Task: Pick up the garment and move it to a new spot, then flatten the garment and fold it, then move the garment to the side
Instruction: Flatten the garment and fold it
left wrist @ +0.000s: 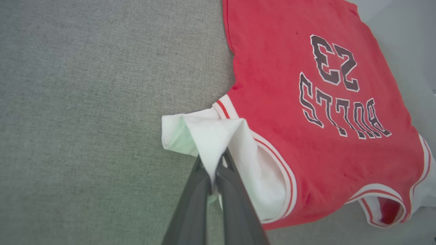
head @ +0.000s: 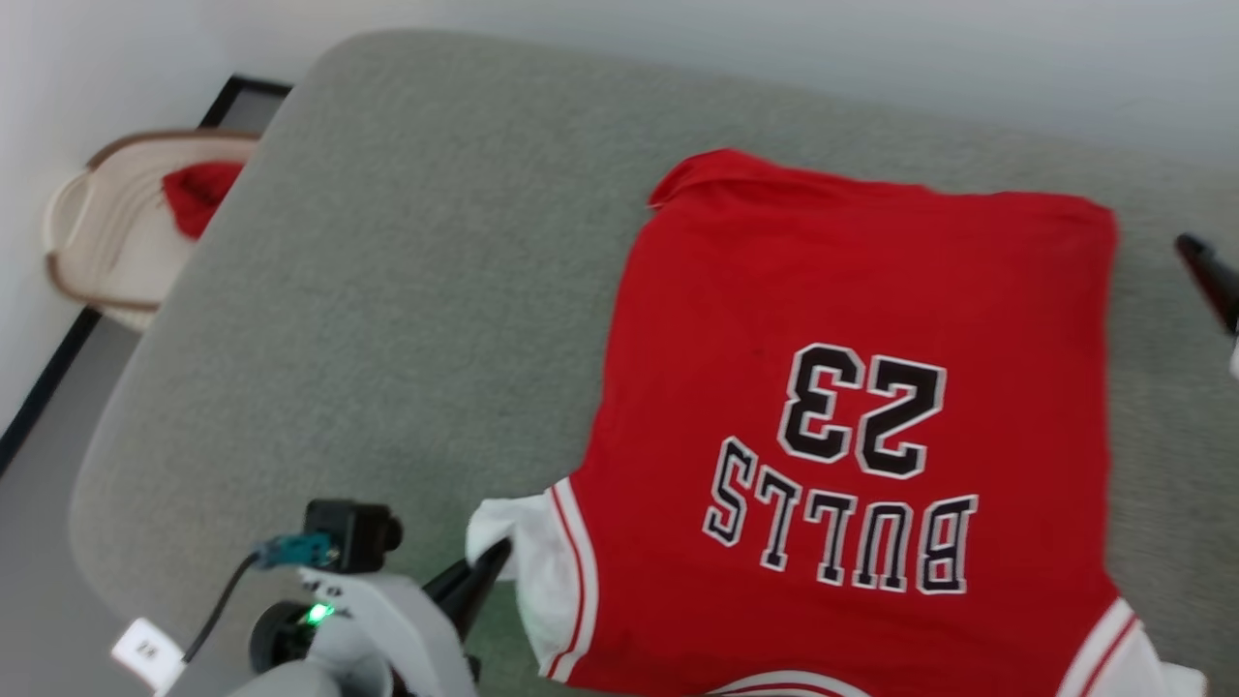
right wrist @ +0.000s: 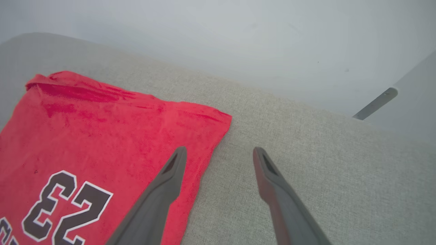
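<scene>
Garment (head: 852,290) collar beyond bottom edge

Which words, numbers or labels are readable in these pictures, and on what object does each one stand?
"BULLS": black, white-outlined letters on the red garment.
"23": same style, on the same garment.
Small white tag at the head view's lower left: marks too small to read.
</scene>
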